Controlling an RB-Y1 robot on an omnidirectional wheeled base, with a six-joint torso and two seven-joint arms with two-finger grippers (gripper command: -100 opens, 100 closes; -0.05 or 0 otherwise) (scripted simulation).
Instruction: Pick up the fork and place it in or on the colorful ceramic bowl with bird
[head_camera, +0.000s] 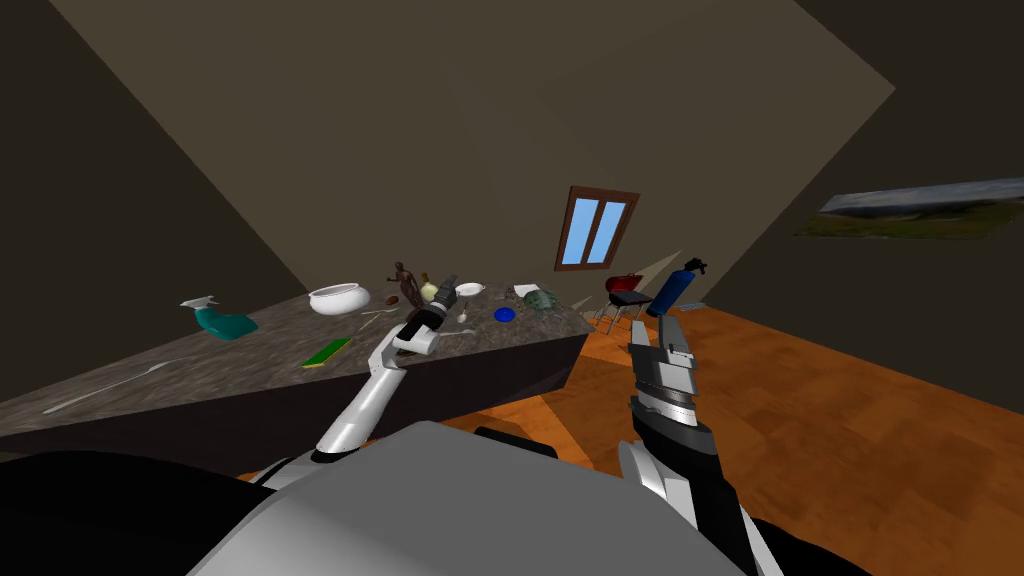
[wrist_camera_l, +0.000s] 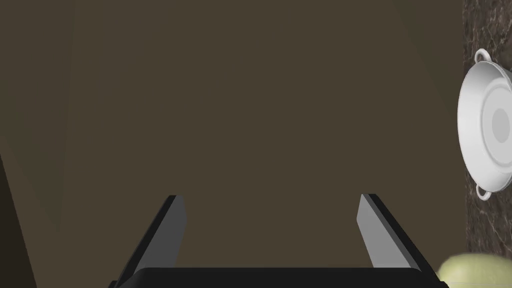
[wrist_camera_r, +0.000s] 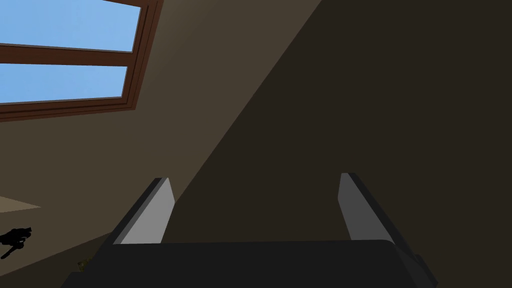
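Observation:
A long silver utensil (head_camera: 112, 384), possibly the fork, lies near the left end of the dark stone counter (head_camera: 250, 372). Another thin silver utensil (head_camera: 452, 331) lies just beside my left hand. A green patterned bowl (head_camera: 541, 298) sits at the counter's far right end; no bird can be made out on it. My left gripper (head_camera: 448, 283) hovers open over the middle of the counter, nothing between its fingers (wrist_camera_l: 272, 197). My right gripper (head_camera: 657, 330) is raised off the counter's right end, open and empty (wrist_camera_r: 252, 177).
On the counter stand a teal spray bottle (head_camera: 215, 318), a white bowl (head_camera: 338, 298), a flat green item (head_camera: 327, 352), a brown figurine (head_camera: 403, 280), a white two-handled dish (wrist_camera_l: 487, 125), a yellowish object (wrist_camera_l: 475, 270) and a blue disc (head_camera: 504, 314). A chair (head_camera: 628, 296) and a blue cylinder (head_camera: 672, 288) stand beyond.

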